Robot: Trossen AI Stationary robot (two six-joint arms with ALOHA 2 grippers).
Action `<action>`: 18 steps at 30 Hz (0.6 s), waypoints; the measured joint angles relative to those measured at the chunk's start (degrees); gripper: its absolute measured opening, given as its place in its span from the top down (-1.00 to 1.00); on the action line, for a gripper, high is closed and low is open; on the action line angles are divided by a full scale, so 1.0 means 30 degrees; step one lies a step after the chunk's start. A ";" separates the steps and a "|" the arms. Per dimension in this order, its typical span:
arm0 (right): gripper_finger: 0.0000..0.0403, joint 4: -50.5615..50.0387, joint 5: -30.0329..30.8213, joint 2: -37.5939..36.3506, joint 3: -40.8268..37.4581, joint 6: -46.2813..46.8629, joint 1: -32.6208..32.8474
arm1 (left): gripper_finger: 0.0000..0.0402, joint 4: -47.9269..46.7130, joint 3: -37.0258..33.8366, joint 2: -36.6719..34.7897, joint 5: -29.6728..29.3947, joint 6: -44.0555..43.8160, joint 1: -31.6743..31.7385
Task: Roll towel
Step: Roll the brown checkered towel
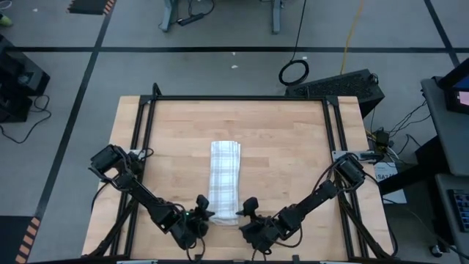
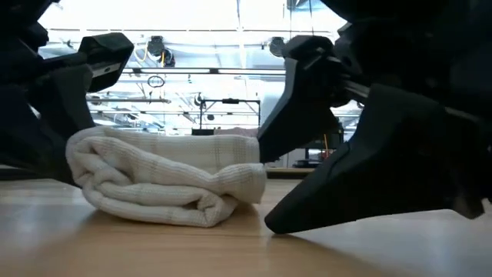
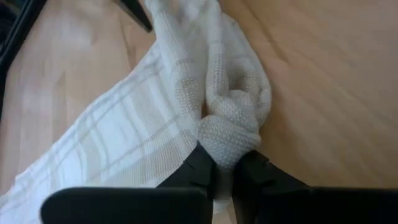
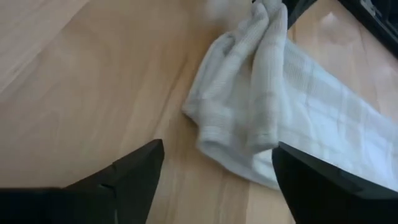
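A white label with printed letters by the table's right edge

You have the towel (image 1: 225, 180) lying on the wooden table as a long narrow strip, folded lengthwise, white with a faint grey check. Its far end lies flat and square; its near end, at the table's front edge between the two arms, is bunched into a soft, wrinkled first turn of a roll (image 2: 165, 185). That near fold looks thick and rounded, resting on the tabletop

Robotics lab, taped floor (image 1: 95, 51), framed wooden table (image 1: 278, 139), loose cables (image 1: 293, 71)
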 joint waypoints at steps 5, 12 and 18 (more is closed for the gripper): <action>-0.53 0.0290 -0.0084 -0.0010 0.0000 0.1419 0.0058 | 0.88 -0.0336 0.0000 0.0000 -0.0489 -0.0495 -0.0051; -0.53 0.1158 -0.0170 -0.0003 0.0000 0.1738 -0.0178 | 0.90 -0.0330 0.0000 -0.0015 -0.0531 -0.0537 -0.0051; -0.45 0.1646 -0.1016 -0.0003 0.0000 0.2003 -0.0688 | 0.90 -0.0208 0.0000 -0.0022 -0.0516 -0.0548 -0.0007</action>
